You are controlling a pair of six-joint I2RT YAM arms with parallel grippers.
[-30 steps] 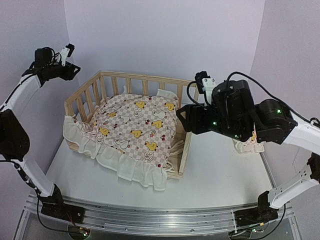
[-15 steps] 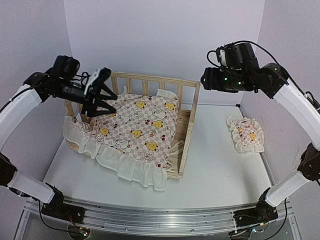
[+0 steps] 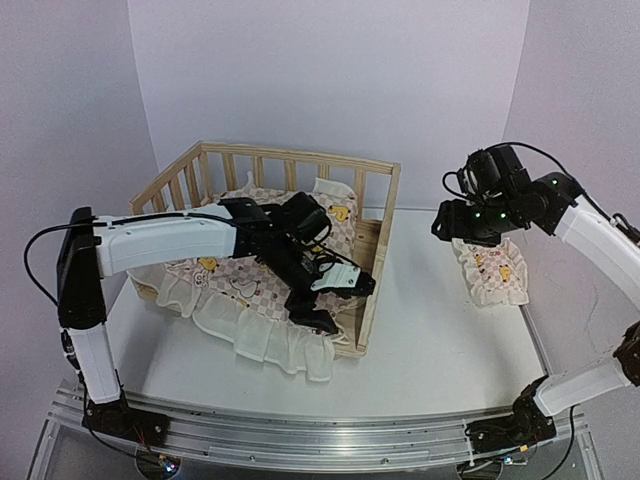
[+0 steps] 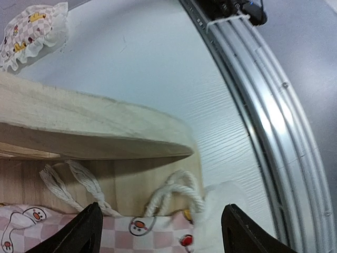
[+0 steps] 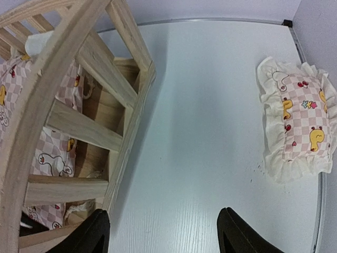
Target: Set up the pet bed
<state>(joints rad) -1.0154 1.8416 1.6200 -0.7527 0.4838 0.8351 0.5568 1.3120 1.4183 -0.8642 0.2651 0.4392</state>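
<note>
**Pet bed.** The pet bed [image 3: 300,158] stands on the white worktop [image 3: 440,340], left of centre and towards the far wall. Slatted rails run along its far, left and right sides.

**Contents.** A pink-checkered duck cushion [image 3: 222,288] lies crumpled inside the frame. Its white frill [image 3: 262,342] spills over the low near-left edge onto the worktop. Bare plank floor [image 3: 366,236] shows at the bed's right end. White rope ties [image 4: 174,192] lie on the planks at the cushion's near right corner.

**Left arm.** The left arm [image 3: 160,238] reaches from the left across the bed and hides the middle of the cushion from the top camera. The left jaws hang over the bed's near right corner, just above the rope ties and the cushion corner. They stand wide apart with nothing between them. In the wrist view a curved wooden rail [image 4: 95,124] crosses just beyond them.

**Right arm.** The right arm [image 3: 590,232] is raised on the right side. The right jaws are spread and empty, above bare worktop between the bed's right rail and the pillow.

**Surroundings.** A small matching pillow [image 3: 492,272] lies flat on the worktop near the right wall, well apart from the bed. The bed's right rail [image 5: 79,126] stands between the pillow and the cushion. A metal track [image 3: 300,440] runs along the near edge and carries both arm bases.
</note>
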